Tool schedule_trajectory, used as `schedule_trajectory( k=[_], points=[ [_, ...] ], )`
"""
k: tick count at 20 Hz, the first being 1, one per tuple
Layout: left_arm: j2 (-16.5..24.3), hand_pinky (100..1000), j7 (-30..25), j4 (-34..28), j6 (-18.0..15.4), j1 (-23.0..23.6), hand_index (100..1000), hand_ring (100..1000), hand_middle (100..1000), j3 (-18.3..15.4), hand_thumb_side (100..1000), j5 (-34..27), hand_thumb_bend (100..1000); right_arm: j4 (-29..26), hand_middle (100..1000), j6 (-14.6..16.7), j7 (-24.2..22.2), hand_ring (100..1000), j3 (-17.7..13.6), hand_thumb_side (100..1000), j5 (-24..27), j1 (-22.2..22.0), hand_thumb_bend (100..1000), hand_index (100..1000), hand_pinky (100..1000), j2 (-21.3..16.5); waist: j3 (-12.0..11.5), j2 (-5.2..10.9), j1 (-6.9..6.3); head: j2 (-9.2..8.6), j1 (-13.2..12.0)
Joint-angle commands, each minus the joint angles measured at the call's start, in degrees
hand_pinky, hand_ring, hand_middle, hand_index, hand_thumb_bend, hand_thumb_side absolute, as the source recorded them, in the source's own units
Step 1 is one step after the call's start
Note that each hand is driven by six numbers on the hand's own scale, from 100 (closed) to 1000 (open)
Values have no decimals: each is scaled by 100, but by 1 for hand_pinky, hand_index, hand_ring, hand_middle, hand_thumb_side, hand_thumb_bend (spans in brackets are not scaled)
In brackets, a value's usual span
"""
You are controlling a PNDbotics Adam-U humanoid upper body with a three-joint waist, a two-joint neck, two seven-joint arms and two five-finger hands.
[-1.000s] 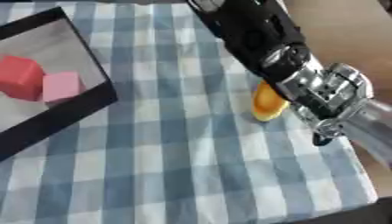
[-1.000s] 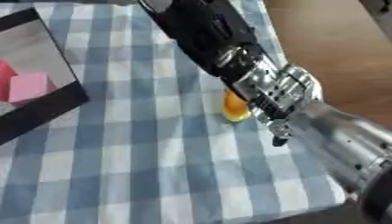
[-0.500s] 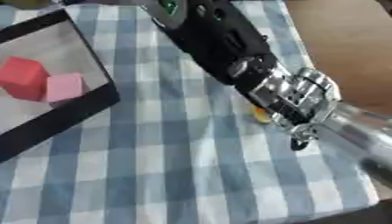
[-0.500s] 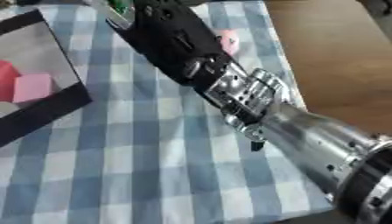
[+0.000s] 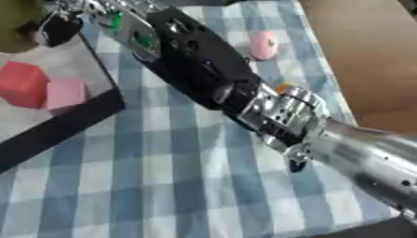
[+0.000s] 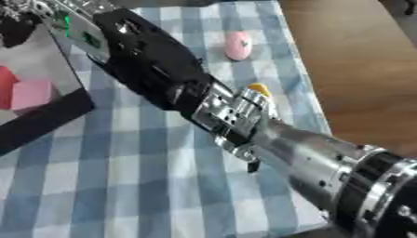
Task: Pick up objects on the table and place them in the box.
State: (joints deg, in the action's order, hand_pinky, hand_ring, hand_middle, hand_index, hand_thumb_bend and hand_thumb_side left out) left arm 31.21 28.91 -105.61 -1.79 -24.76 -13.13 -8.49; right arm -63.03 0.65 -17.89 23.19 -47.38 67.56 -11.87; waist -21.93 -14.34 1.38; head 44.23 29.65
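Since the earlier frames the right arm (image 5: 204,69) has stretched far across the cloth toward the upper left, so its black forearm now runs diagonally from lower right up toward the box's far corner. Right hand (image 5: 61,25) shows only as a dark blur at the top left, over the box rim; whether its fingers are spread or curled I cannot tell. The silver wrist joint (image 5: 285,118) now covers most of the orange object (image 6: 259,88), which earlier lay in plain sight beside the arm; only a sliver peeks out at the joint's far edge.

Inside the box (image 5: 73,123) a red cube (image 5: 23,83) and a pink cube (image 5: 67,92) sit touching near its near wall. A pink rounded object (image 5: 263,44) rests on the checked tablecloth (image 5: 163,186), near the cloth's right edge, with bare brown table (image 5: 366,60) beyond. Open cloth lies below and left of the arm.

The right eye view shows more of the orange sliver; the left eye view shows more of the box.
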Motion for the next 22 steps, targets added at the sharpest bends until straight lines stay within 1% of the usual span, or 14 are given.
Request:
schedule_trajectory(
  k=[1, 4, 8, 9, 10, 11, 15, 17, 18, 19, 21, 22],
  points=[
    [136, 861, -48, -78, 5, -56, 846, 933, 811, -58, 772, 21, 100, 35, 502, 15, 47, 667, -29, 100, -97, 85, 100, 659, 791, 9, -12, 159, -111, -11, 50],
    [123, 860, -80, -70, 7, -48, 846, 933, 811, -54, 776, 23, 100, 122, 505, 65, 41, 669, 1, 100, -186, 13, 100, 660, 791, 15, -13, 130, -104, -11, 16],
    [97, 860, -123, -58, 5, -43, 846, 934, 811, -52, 777, 22, 100, 245, 506, 138, 39, 669, 7, 100, -285, -89, 100, 660, 790, 41, -24, 114, -97, -11, -211],
    [94, 860, -132, -53, 5, -40, 846, 934, 811, -52, 778, 23, 100, 276, 505, 153, 41, 669, 10, 100, -308, -113, 132, 661, 790, 49, -29, 113, -95, -11, -267],
    [90, 860, -137, -49, 5, -37, 846, 934, 811, -54, 778, 22, 100, 307, 506, 166, 41, 669, 11, 100, -330, -137, 100, 661, 790, 58, -34, 114, -93, -11, -324],
    [86, 860, -139, -45, 4, -35, 846, 934, 811, -56, 778, 19, 100, 336, 507, 177, 45, 669, 11, 100, -352, -157, 100, 661, 790, 67, -39, 114, -90, -11, -356],
    [76, 859, -155, -36, -2, -25, 846, 935, 809, -54, 779, 14, 100, 402, 511, 220, 54, 673, 20, 100, -420, -200, 100, 665, 790, 86, -59, 116, -76, -11, -412],
    [73, 859, -161, -28, -2, -14, 846, 935, 809, -55, 780, 12, 100, 407, 528, 236, 48, 684, 23, 100, -437, -210, 102, 680, 792, 81, -63, 116, -67, -11, -412],
    [71, 859, -161, -23, -1, -8, 846, 936, 808, -56, 780, 11, 100, 408, 547, 236, 47, 697, 21, 100, -437, -216, 140, 697, 794, 79, -64, 115, -62, -11, -408],
    [67, 859, -162, -18, -2, -3, 846, 936, 808, -57, 780, 9, 100, 411, 555, 234, 44, 702, 23, 100, -439, -224, 152, 703, 796, 74, -66, 114, -58, -11, -400],
    [64, 859, -166, -12, -4, 0, 846, 936, 807, -59, 781, 7, 100, 425, 600, 225, 27, 734, 34, 100, -448, -245, 230, 740, 806, 67, -71, 110, -52, -11, -374],
    [67, 859, -168, -11, -6, 0, 846, 936, 807, -61, 780, 7, 100, 430, 654, 225, 8, 762, 39, 100, -458, -252, 317, 785, 816, 63, -72, 107, -50, -11, -356]
  ],
)
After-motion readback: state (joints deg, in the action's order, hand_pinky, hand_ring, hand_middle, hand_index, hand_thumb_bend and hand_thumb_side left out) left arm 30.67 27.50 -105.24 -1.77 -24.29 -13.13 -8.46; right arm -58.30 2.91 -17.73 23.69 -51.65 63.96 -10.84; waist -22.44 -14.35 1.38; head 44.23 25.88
